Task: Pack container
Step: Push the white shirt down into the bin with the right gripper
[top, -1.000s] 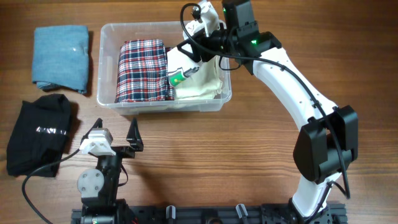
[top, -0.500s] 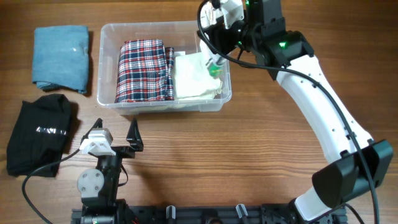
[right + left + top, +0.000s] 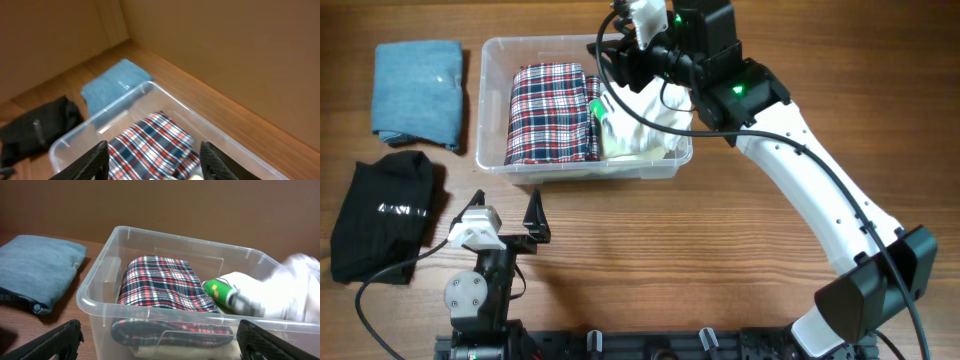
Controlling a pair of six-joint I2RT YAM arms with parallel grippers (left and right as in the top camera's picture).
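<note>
Container [image 3: 582,170] on surface, just beside folded blue cloth [image 3: 417,90]. Judged light, slick, walls flexing under load; the thick rim looks the stiffest hold. My right pincer [image 3: 152,150] hangs over it, fingers apart. My left pincer [image 3: 508,208] is near its front wall, fingers apart too.

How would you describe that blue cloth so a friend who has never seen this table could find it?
Start at the clear plastic bin on the wooden table. Outside it, past its left end in the overhead view, lies the folded blue cloth. It is plain pale blue, while the black garment beside it carries pale lettering and the checked cloth sits inside the bin.
</note>
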